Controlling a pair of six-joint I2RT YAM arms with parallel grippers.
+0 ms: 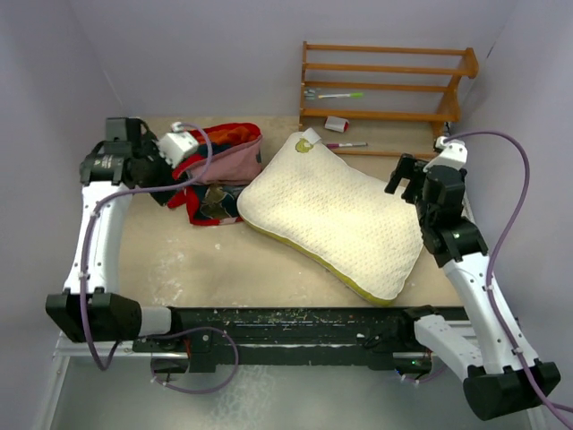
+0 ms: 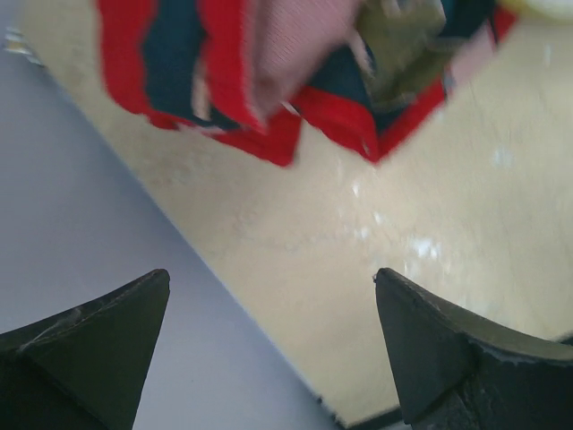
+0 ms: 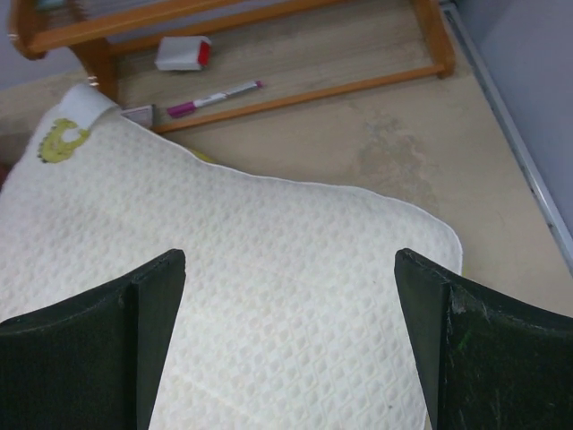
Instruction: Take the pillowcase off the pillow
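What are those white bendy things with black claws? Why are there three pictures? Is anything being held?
Those are two robot arms, a left arm and a right arm, bolted to the near edge of a table. Each ends in a two-finger hand. The big picture comes from a camera up above. The other two come from small cameras on the wrists, so the dark shapes at the bottom are the fingers. On the table lies a bare cream pillow, with a crumpled red pillowcase beside it. At the back stands a wooden rack, with a pen in front of it. The left hand is open near the pillowcase. The right hand is open over the pillow. Neither holds anything.
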